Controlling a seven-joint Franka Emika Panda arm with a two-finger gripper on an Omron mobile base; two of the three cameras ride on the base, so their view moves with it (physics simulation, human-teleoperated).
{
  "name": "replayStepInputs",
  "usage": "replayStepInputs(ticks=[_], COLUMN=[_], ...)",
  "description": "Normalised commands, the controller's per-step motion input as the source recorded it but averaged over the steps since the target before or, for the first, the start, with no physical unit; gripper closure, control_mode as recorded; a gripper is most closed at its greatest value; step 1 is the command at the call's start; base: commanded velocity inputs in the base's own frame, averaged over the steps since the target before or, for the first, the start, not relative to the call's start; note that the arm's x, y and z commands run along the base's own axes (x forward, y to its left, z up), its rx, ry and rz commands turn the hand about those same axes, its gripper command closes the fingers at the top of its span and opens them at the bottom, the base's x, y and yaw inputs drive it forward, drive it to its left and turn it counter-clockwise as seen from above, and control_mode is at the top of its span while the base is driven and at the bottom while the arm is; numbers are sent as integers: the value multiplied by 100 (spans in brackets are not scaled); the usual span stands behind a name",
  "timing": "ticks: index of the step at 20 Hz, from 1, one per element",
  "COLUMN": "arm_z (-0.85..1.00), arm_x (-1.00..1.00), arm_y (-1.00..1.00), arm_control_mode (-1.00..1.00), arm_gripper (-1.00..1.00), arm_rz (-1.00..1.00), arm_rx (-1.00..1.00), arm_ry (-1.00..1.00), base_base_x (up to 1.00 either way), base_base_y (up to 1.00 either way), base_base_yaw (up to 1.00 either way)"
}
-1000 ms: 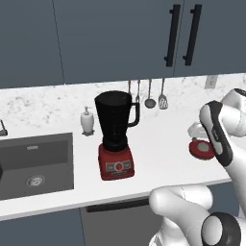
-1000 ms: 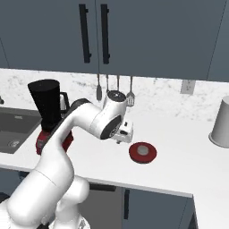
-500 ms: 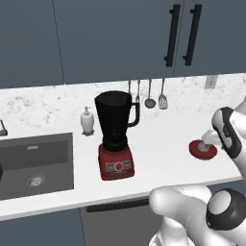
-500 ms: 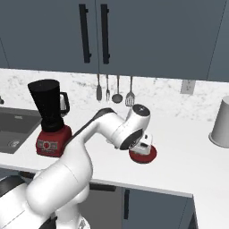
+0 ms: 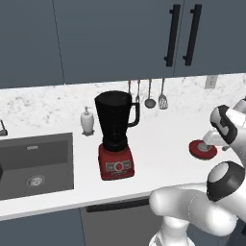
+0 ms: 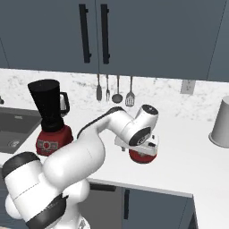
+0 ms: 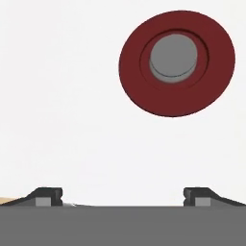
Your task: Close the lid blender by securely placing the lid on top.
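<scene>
The blender [image 5: 115,137] stands on the white worktop [image 5: 158,144] at centre-left of the left base view and at the left of the right base view. Its dark jar is upright on the red base, handle toward the right of the frame, and the jar's top is open.

The lid [image 7: 177,62] lies flat on the worktop, well apart from the blender. In the left base view it sits at the right edge of the frame [image 5: 202,149]; in the right base view it sits just below centre [image 6: 142,155]. In the hand view it occupies the upper right, grey knob facing up.

The gripper [image 7: 123,196] hangs above the lid, partly covering it in both base views. The fingers [image 7: 45,196] are spread wide, one tip at the lower left and one at the lower right of the hand view. Nothing is between them, and the lid lies off-centre from the gap.

A white soap dispenser [image 5: 87,121] stands just left of the blender. A sink [image 5: 36,166] fills the lower left of the left base view. Utensils [image 5: 150,93] hang on the wall behind the blender. A grey container [image 6: 221,121] stands at the right edge of the right base view.
</scene>
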Motion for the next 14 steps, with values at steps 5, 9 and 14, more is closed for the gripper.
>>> replayStepInputs(ticks=[5,9,14], arm_z=[-20,-3,-1], arm_x=[2,2,14], arm_y=[-15,-1,0], arm_control_mode=[-100,-100,-100], arm_gripper=[-100,-100,-100], arm_rz=[0,-1,0], arm_rx=[0,0,-4], arm_ry=[3,6,8], base_base_x=[0,0,0], base_base_y=[0,0,0], base_base_yaw=[0,0,0])
